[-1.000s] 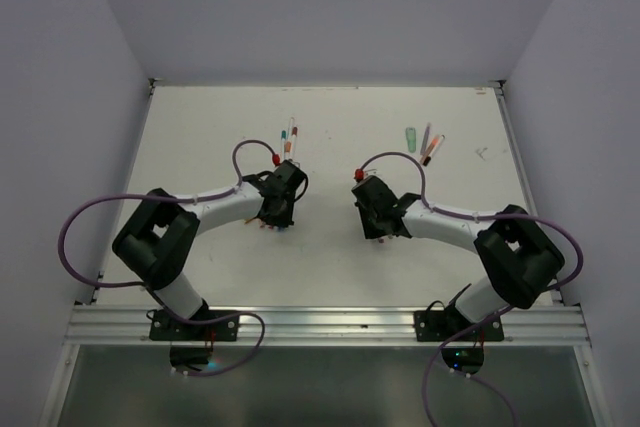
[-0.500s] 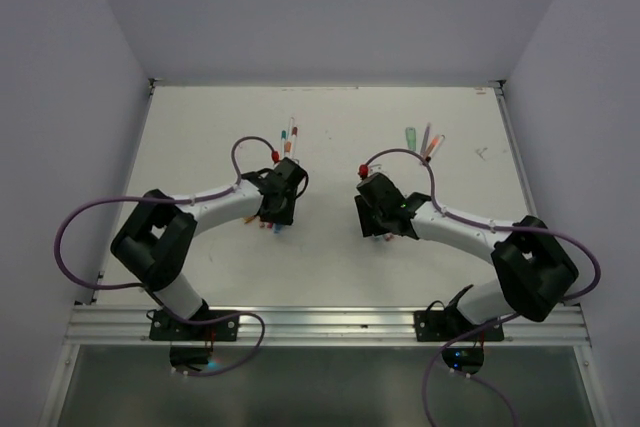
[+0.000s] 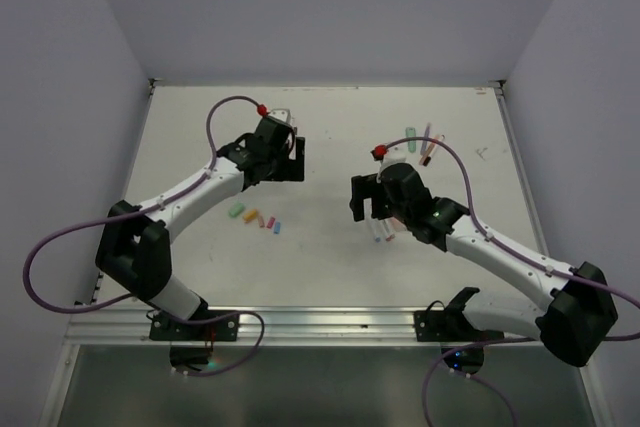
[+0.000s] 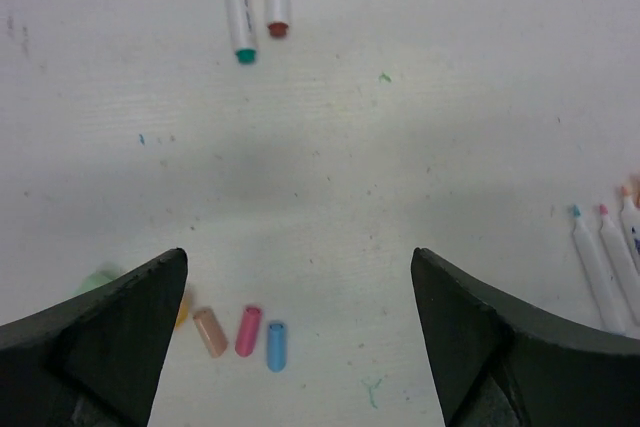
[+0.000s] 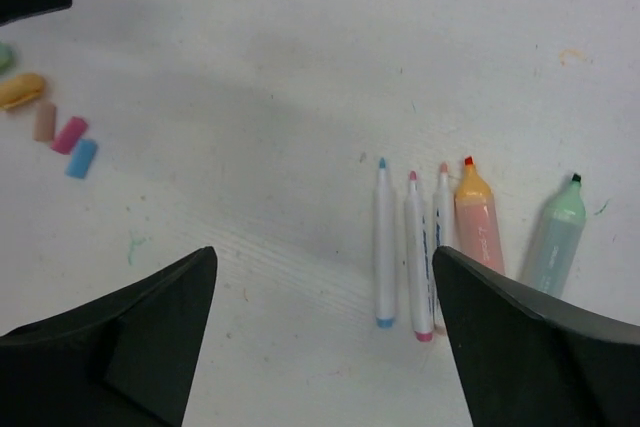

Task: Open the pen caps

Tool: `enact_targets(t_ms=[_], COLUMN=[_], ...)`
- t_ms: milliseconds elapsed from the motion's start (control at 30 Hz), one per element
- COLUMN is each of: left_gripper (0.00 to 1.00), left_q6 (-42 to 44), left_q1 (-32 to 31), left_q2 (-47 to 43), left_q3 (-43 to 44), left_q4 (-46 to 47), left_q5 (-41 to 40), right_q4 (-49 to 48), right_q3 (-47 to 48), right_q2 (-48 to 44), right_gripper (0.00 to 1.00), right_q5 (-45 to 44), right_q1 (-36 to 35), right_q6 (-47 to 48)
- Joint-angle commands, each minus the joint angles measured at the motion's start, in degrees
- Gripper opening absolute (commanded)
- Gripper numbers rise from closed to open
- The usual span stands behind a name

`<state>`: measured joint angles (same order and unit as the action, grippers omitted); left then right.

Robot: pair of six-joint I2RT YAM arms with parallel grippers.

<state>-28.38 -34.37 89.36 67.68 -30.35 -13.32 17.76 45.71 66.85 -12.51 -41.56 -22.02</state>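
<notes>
- Left of centre on the table (image 3: 322, 259): row of loose pen caps (image 3: 257, 217) (mint, orange, peach, pink, blue), lying flat, side by side, close together.
- Right of centre: five uncapped pens (image 5: 417, 247) w/ bare tips. Three slim white ones, then an orange and a pale green highlighter, lying parallel and nearly touching.
- Far side: three more slim pens (image 4: 237, 7), teal, orange and red-brown ends toward me; can't tell if capped. Another pen cluster (image 3: 427, 142) sits near the far right corner.
- Room: bare tabletop btwn cap row and uncapped pens. Table edges well apart from both groups; walls at left, right and back.
- Left pincer (image 4: 298, 277): jaws wide, nothing btwn them, touching nothing. Caps lie near one finger.
- Right pincer (image 5: 322, 267): jaws wide too, empty, above the table. Slim pens lie just beside one finger, no contact.
</notes>
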Motion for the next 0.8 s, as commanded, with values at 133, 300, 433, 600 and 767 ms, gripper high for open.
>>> enact_targets(t_ms=[133, 300, 433, 600, 767], left_gripper=[0.96, 0.81, 0.67, 0.49, 0.45], left_q6=[4.2, 5.7, 5.6, 6.4, 7.5], left_q1=[9.2, 12.1, 14.1, 15.0, 15.5], left_q2=[5.5, 15.4, 22.2, 29.8, 35.7], left_q3=[9.1, 18.5, 24.5, 31.2, 35.7], left_q4=[8.3, 9.1, 9.1, 8.5, 8.0], left_q5=[2.8, 1.9, 2.7, 3.6, 3.6], right_q4=[-9.7, -10.9, -10.8, -10.4, -10.4], right_q3=[-3.7, -4.3, -4.4, -4.4, -4.4], right_q2=[-5.4, -5.2, -4.7, -4.3, -3.7], right_gripper=[0.99, 0.99, 0.99, 0.99, 0.99], right_q5=[0.7, 2.0, 2.0, 2.2, 2.2], right_q1=[0.5, 0.8, 1.0, 1.0, 1.0], right_q6=[0.0, -0.1, 0.4, 1.1, 1.4])
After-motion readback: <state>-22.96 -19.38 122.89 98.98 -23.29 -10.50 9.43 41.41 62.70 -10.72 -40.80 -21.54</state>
